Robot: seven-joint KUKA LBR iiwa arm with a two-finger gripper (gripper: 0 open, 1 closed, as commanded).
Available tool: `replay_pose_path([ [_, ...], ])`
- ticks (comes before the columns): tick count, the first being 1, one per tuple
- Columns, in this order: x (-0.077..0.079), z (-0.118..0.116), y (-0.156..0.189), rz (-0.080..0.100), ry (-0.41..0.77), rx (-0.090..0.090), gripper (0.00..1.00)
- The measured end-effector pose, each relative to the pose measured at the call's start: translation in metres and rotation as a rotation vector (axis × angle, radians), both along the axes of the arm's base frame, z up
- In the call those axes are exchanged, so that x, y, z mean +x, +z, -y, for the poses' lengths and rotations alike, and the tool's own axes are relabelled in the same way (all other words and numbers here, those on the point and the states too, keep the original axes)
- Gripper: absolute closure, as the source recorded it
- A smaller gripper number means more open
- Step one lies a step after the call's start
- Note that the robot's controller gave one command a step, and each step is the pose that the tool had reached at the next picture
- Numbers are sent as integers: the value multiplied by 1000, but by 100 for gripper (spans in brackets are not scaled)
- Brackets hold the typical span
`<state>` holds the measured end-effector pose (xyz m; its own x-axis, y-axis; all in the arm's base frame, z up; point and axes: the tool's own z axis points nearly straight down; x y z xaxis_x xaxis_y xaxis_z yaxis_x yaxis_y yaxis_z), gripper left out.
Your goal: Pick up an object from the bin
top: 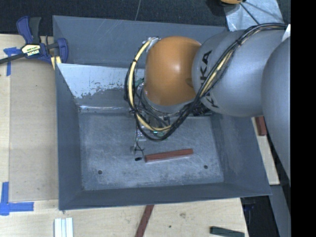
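Bar (168, 156): red-brown, lying flat mid-floor of the bin (148, 197), toward the front wall.
Gripper (138, 155): hanging just beside the bar's left end.
Jaws: cannot tell whether spread or pressed together.
Arm (237, 73): reaching in over the right wall.

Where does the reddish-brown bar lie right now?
In the camera view, the reddish-brown bar lies flat near the middle of the bin floor, its view-left end beside the gripper.

the pincer (138, 153) hangs beside one end of a reddish-brown stick (170, 155) lying on the bin (98, 147) floor.
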<state>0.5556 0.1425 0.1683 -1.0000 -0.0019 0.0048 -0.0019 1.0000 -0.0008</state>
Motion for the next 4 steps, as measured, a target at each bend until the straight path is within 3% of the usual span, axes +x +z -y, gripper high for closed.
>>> replay_pose_path([
  [1,2,0,4,8,-2,2,0],
  [2,5,35,0,7,91,3,0],
  [3,-5,52,-56,13,244,1,0],
  [4,-36,75,-78,2,232,2,0],
])
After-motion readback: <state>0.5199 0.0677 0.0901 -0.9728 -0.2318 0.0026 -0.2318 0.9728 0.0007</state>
